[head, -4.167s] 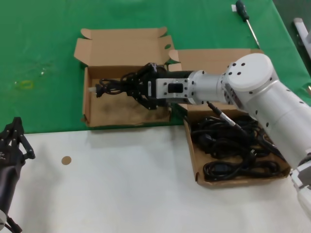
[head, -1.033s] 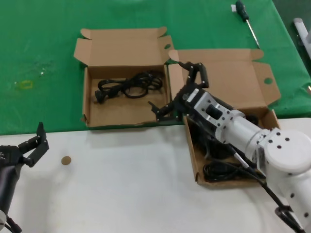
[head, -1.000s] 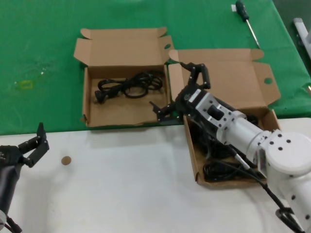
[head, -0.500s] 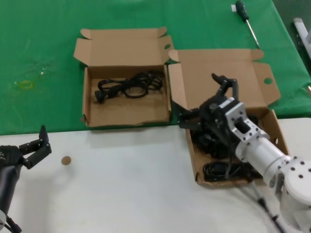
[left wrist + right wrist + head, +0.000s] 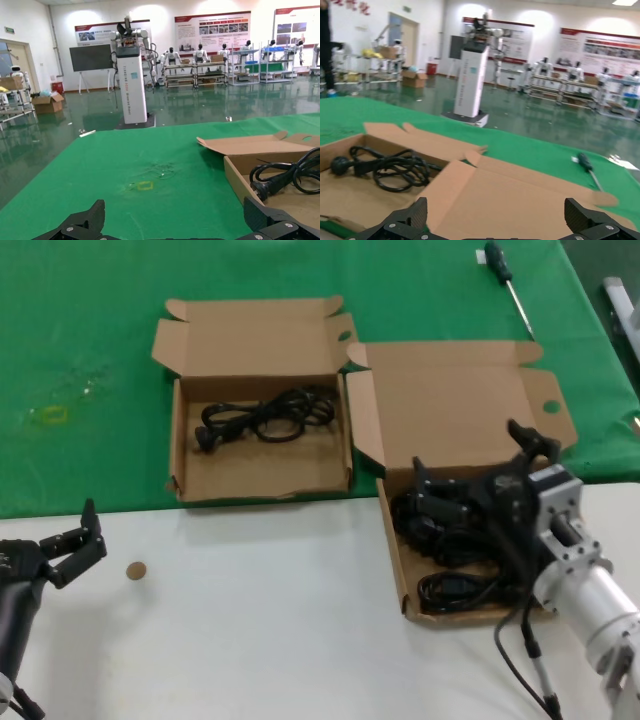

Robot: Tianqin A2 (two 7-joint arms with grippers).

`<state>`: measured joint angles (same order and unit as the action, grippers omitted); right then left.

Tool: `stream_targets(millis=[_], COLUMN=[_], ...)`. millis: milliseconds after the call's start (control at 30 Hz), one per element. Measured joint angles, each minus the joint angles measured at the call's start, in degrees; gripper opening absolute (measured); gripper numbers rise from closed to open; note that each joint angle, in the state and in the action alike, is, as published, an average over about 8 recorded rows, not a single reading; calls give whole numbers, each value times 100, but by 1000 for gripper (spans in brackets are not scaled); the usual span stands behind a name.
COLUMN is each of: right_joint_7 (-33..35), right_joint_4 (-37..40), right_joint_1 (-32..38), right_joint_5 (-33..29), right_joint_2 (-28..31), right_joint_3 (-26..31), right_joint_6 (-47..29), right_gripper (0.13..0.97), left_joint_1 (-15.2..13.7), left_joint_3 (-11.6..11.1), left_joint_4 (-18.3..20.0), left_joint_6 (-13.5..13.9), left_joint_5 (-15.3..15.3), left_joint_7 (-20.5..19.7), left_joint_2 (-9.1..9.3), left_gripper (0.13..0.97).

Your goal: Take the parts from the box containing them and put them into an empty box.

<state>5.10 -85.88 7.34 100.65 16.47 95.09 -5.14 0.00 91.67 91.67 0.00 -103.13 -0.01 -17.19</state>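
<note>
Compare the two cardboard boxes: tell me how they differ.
The smaller box holds one cable bundle; the larger box holds a pile of cables. The smaller box's lid is short, the larger box's tall and wide. The open right gripper hovers over the larger box only. Both are brown, shallow and open.

Illumination is bright, even, from overhead ceiling fixtures. Shadows are soft and short. Wall glare appears at 12 o'clock in both wrist views. The right wrist view is slightly motion-blurred.
</note>
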Motion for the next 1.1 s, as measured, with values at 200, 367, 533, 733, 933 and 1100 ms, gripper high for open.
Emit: stream_targets(millis=[200, 367, 533, 733, 933, 1100], right_joint_7=[-279, -378, -385, -385, -385, -385], right_joint_4=[-316, -428, -437, -437, -437, -437], right_joint_1=[-399, -541, -552, -553, -553, -553], right_joint_5=[135, 183, 187, 187, 187, 187], right_joint_2=[39, 53, 54, 54, 54, 54], right_joint_3=[-186, -253, -258, -258, -258, -258], right_joint_6=[280, 380, 387, 388, 388, 388], right_gripper=[966, 966, 966, 966, 966, 966], left_joint_1=[0, 0, 0, 0, 0, 0], left_joint_3=[0, 0, 0, 0, 0, 0], left_joint_4=[0, 0, 0, 0, 0, 0], left_joint_6=[0, 0, 0, 0, 0, 0], left_joint_5=[-1, -1, -1, -1, -1, -1], left_joint_7=[0, 1, 3, 3, 2, 1], left_joint_2=[0, 0, 0, 0, 0, 0], left_gripper=[966, 966, 966, 966, 966, 966])
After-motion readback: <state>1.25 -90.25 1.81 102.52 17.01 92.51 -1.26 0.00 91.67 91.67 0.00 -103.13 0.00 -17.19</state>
